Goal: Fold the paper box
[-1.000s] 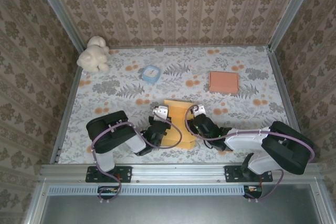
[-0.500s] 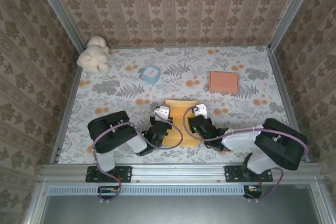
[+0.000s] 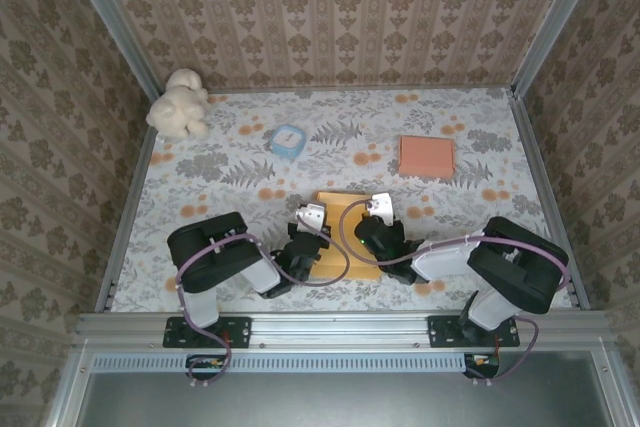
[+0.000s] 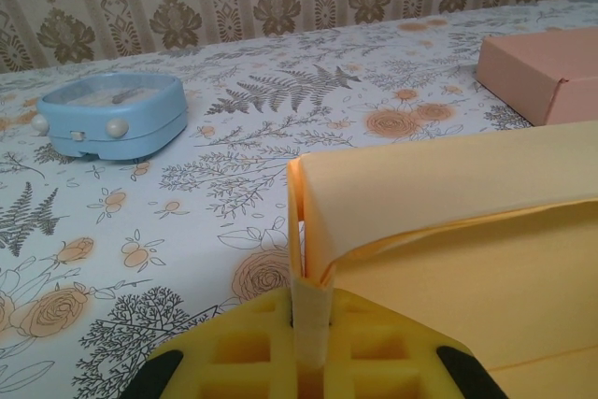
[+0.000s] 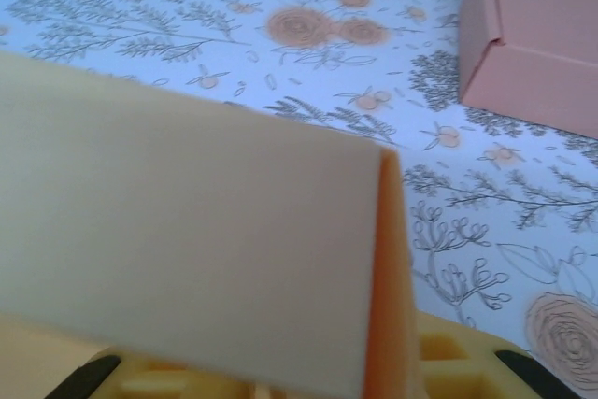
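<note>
The yellow-orange paper box (image 3: 338, 209) lies partly folded at the near middle of the table, between my two grippers. My left gripper (image 3: 304, 229) is shut on the box's upright left wall (image 4: 299, 231), which is pinched between the yellow fingers (image 4: 234, 352). The box's floor (image 4: 467, 287) stretches away to the right. My right gripper (image 3: 374, 223) is at the box's right side. A raised pale flap (image 5: 187, 221) stands right in front of its camera and hides most of the fingers (image 5: 458, 362). The folded edge (image 5: 392, 324) runs down between them.
A closed pink box (image 3: 426, 156) lies at the back right, also visible as the pink box (image 5: 533, 44) in the right wrist view. A blue alarm clock (image 3: 288, 139) sits at the back middle and a white plush toy (image 3: 179, 102) at the back left. Patterned walls enclose the table.
My right arm has drawn in leftward against the box, and its jaws have narrowed around the right wall. The left gripper has kept its hold without moving.
</note>
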